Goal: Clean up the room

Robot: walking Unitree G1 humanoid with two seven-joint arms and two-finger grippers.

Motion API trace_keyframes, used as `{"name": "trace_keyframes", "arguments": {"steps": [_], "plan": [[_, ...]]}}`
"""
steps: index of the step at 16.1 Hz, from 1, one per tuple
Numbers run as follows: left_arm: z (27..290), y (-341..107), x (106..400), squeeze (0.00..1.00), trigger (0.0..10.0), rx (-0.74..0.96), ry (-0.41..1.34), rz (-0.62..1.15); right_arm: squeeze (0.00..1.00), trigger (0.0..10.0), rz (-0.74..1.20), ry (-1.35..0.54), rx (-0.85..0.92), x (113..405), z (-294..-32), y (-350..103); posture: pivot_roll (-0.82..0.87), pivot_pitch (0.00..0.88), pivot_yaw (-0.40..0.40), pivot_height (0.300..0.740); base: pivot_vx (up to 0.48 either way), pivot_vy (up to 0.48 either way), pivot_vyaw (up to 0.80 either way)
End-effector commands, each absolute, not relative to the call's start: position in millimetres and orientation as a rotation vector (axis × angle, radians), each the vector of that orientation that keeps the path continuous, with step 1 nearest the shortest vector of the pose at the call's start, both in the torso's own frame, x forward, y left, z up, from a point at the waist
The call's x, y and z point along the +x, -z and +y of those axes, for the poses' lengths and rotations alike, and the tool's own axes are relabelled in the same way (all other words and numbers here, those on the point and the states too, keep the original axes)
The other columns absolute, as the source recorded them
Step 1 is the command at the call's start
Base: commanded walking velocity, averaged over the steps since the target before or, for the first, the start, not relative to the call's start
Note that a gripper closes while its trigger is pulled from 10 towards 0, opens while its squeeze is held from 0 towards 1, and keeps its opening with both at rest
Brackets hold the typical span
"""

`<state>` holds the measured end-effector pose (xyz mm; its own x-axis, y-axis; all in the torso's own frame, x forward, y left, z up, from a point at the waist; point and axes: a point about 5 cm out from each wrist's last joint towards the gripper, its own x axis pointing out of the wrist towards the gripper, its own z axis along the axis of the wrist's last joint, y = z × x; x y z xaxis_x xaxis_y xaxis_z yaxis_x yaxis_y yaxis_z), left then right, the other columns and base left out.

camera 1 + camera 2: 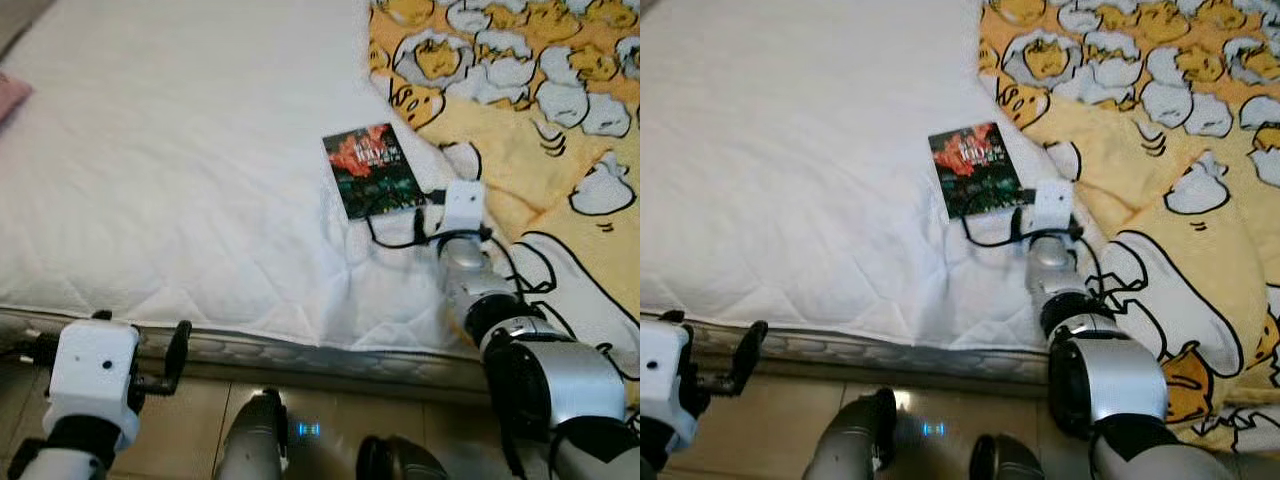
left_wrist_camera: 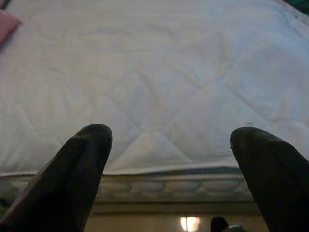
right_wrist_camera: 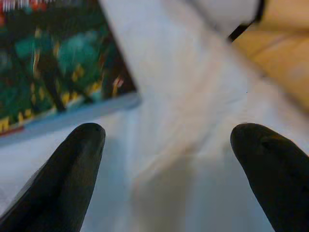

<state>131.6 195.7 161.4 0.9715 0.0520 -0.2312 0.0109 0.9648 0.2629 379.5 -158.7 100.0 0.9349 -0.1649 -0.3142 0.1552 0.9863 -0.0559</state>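
A: Since the book (image 1: 372, 170) lay flat on the bed (image 1: 180, 180), would you have called the tidying well under way?

B: No. It looked barely begun. The book rested cover-up on the white mattress, just beside the edge of the yellow cartoon blanket (image 1: 520, 110), and nothing had lifted it.

A: Where was the right end effector (image 3: 166, 169) relative to the book?

B: Right at the book's near corner, reaching over the mattress. In the right wrist view its two black fingers (image 3: 72, 164) were spread wide, empty, with the book's lower edge lying just beyond one of them and bare sheet between the two.

A: And the left end effector (image 2: 169, 169)?

B: Well apart from the book, down by the bed's near edge. It too was spread wide and held nothing.

A: So what remained?

B: By my reading, nearly everything: closing on the book, lifting it, and carrying it somewhere proper. The blanket beside the book was rumpled as well, and a pink thing (image 1: 12, 95) far from the book sat at the bed's other side.
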Motion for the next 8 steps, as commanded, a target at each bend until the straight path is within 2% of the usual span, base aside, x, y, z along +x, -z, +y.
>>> {"name": "trace_keyframes", "arguments": {"steps": [1, 4, 8], "plan": [[192.0, -168.5, 126.0, 0.0, 10.0, 0.27, -0.012, 0.226, 0.0, 10.0, 0.372, 0.149, -0.014, 375.2, -157.1, -90.9, 0.42, 0.335, -0.019, 0.727, 0.0, 0.0, 0.0], [190.6, -168.1, 124.2, 0.0, 10.0, 0.26, -0.023, 0.234, 0.0, 10.0, 0.368, 0.028, 0.004, 378.4, -136.0, -95.0, 0.42, 0.351, -0.032, 0.727, 0.0, 0.0, 0.0], [188.3, -166.9, 125.3, 0.0, 10.0, 0.252, -0.029, 0.235, 0.0, 10.0, 0.301, -0.17, -0.146, 379.5, -100.3, -102.6, 0.41, 0.348, -0.037, 0.727, 0.0, 0.0, 0.0]]}}
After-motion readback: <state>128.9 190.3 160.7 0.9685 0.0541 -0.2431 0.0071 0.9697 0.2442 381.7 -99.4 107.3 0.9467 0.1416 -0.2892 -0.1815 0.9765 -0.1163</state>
